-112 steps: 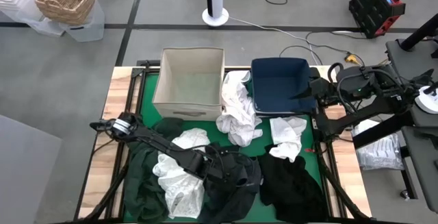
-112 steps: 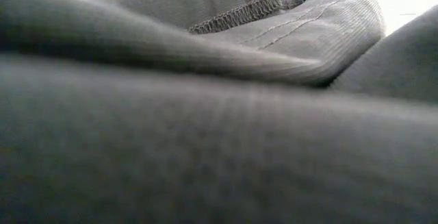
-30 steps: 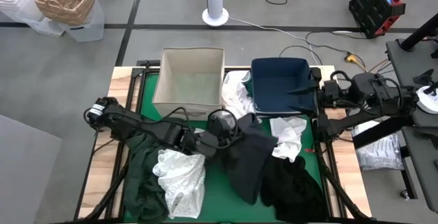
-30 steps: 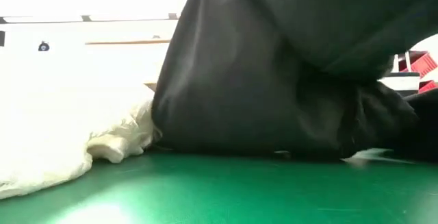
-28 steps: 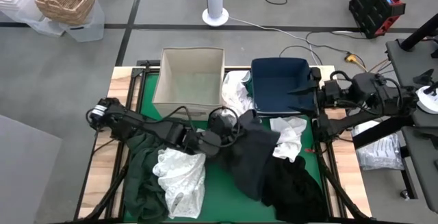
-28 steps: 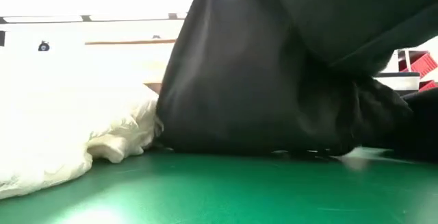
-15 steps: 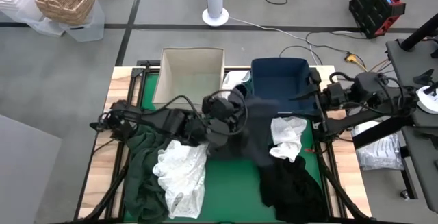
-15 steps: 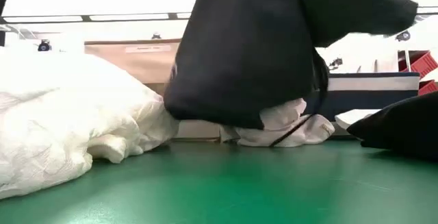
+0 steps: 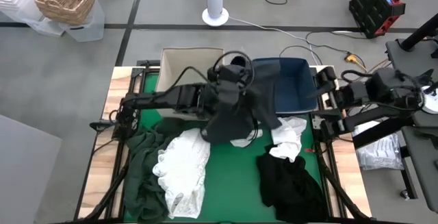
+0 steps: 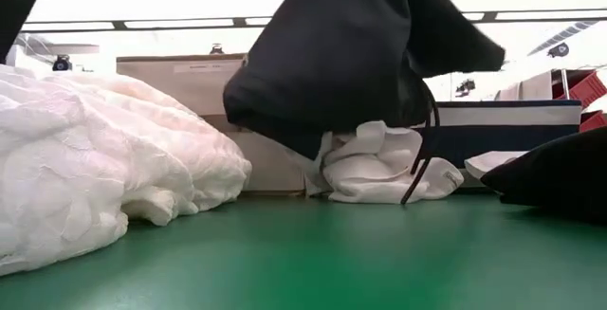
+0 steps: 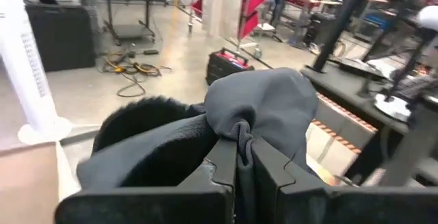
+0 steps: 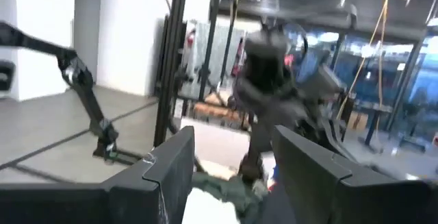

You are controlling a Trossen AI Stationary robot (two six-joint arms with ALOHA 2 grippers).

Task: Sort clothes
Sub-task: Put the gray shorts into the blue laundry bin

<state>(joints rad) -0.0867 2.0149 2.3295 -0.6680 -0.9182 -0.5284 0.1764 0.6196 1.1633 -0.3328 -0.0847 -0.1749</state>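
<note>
hanging from the left gripper (image 9: pixel 236 70), the dark grey garment (image 9: pixel 236 111) droops in loose folds from about 12 o'clock of the green mat (image 9: pixel 233 176), between the beige fabric box (image 9: pixel 179 58) and the navy blue bin (image 9: pixel 287 87). the left wrist view shows both fingers pressed together on a bunched fold of it (image 11: pixel 236 131), so the hold is a narrow pinch on a gathered ridge. the cloth reads as light, limp and not slippery; it appears to clear the mat in the low view (image 10: pixel 351 54), though a thin cord (image 10: pixel 422 163) trails down from it and may snag.

remaining clothes lie as follows: a white lace piece (image 9: pixel 181 166) and a dark green garment (image 9: pixel 140 172) at 8 o'clock, a black garment (image 9: pixel 291 183) at 4 o'clock, a small white piece (image 9: pixel 287 135) at 2 o'clock, and a white bundle (image 10: pixel 375 168) under the hanging cloth near centre. all look soft and should be taken by a raised crease, not a flat spread.

the right gripper (image 9: pixel 323 90) waits at 3 o'clock beside the bin; its fingers (image 12: pixel 171 162) stand apart with nothing between them.
</note>
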